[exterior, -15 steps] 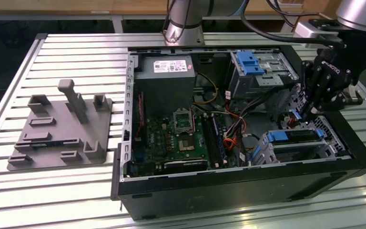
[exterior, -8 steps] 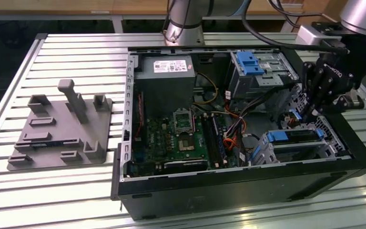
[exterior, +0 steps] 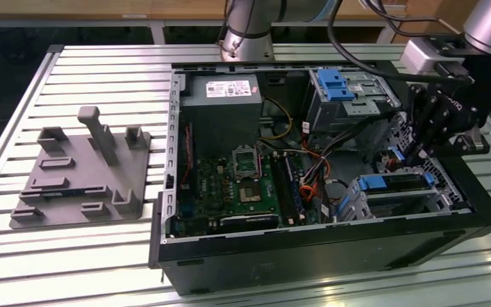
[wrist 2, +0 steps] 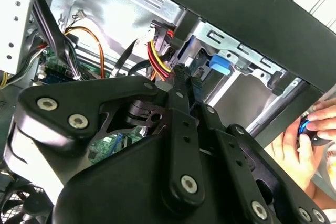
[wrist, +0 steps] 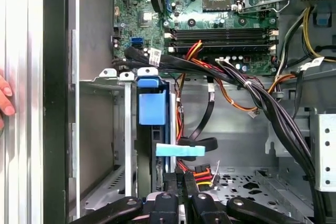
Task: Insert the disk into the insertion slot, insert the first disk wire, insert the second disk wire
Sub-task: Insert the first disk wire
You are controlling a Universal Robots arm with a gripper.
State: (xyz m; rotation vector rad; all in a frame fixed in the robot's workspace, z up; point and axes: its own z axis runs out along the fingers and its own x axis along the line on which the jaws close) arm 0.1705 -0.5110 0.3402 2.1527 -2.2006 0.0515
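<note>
- Your hand (exterior: pixel 418 152) hangs just above the insertion slot (exterior: pixel 399 202); it is clenched.
- Disk (exterior: pixel 396 182) lies inside, long axis across the exterior view, blue end leftward.

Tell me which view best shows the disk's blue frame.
First wrist view: the blue frame stands unobstructed in the metal cage. Exterior view shows it from farther off; second wrist view, one blue tab.

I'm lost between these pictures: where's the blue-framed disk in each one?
Exterior view: the disk lies in the silver cage, at the exterior view's right.
First wrist view: edge-on, blue frame beyond the claw.
Second wrist view: blue tab beyond the claw.
Shared landmark: the green motherboard.
</note>
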